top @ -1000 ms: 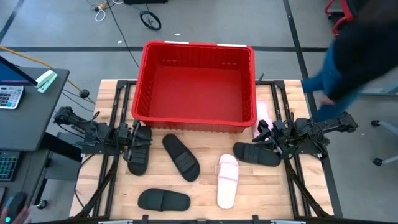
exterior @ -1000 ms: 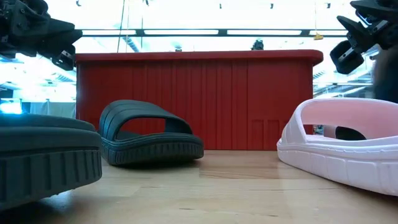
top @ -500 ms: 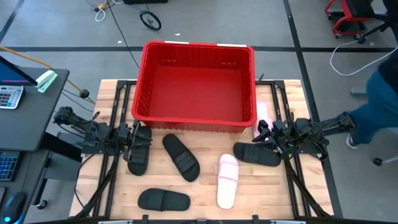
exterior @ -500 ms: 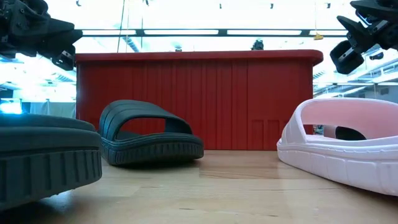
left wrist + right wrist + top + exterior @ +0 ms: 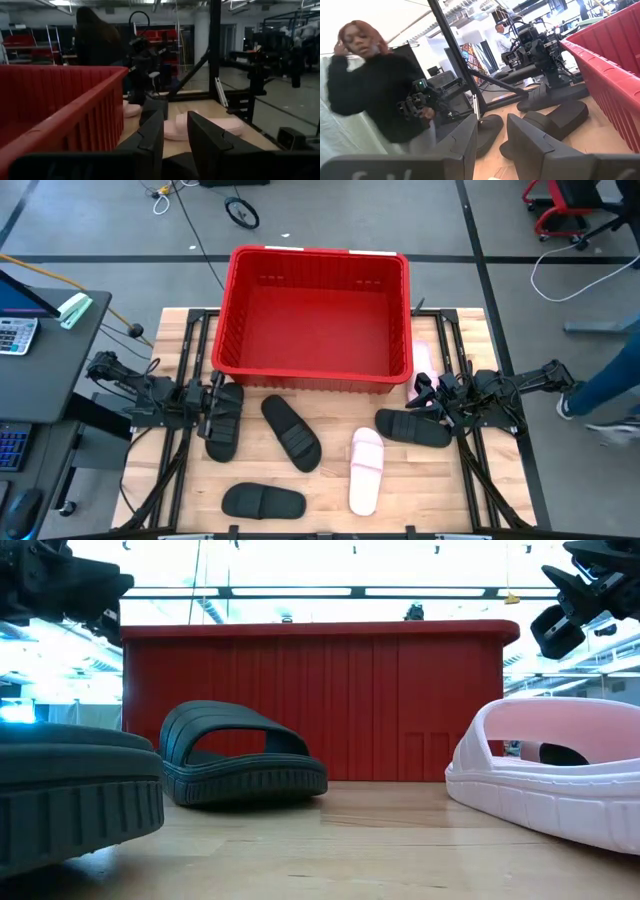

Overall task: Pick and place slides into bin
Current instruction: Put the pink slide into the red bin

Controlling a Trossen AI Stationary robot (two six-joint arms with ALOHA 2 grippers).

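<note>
The red bin (image 5: 315, 315) stands at the table's far middle, with no slide in it. Four black slides lie sole-down on the table: one under my left gripper (image 5: 222, 428), one at the middle (image 5: 291, 432), one near the front (image 5: 262, 501), one under my right gripper (image 5: 412, 427). One pink slide (image 5: 365, 470) lies at the front right; another (image 5: 424, 363) lies beside the bin's right end. My left gripper (image 5: 216, 402) and my right gripper (image 5: 420, 394) hover above the table, each with a narrow empty gap between its fingers (image 5: 175, 135) (image 5: 492, 140).
Dark metal frame rails (image 5: 185, 345) run along both table sides. A desk with a calculator (image 5: 15, 335) stands off the left edge. A person (image 5: 385, 95) shows in the right wrist view, and a person's leg (image 5: 610, 385) is past the table's right side.
My left gripper has risen and tipped up a little in the low view. My right gripper has kept still. The slides and the bin have not moved. A person beyond the table's right side has walked away toward the right.
</note>
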